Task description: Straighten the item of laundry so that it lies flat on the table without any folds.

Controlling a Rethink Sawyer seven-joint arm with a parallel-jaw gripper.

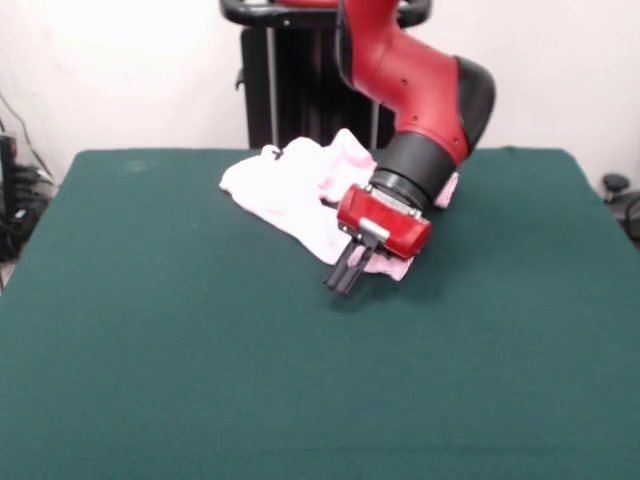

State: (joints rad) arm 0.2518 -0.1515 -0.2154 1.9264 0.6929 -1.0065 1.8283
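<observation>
The pale pink baby trousers (290,185) lie crumpled and bunched at the far middle of the dark green table (150,330), just in front of the robot's pedestal. One end of the cloth stretches toward the near right and passes behind the red wrist. My gripper (342,278) hangs tilted at the near edge of the cloth, its dark fingertips (348,268) close together and low over the green felt. Some cloth shows between the fingers. The arm hides the right part of the garment.
The black pedestal (290,90) stands behind the table's far edge. The red and black arm (420,90) comes down from the top over the garment's right side. Cables and dark gear (15,200) sit off the table's left side.
</observation>
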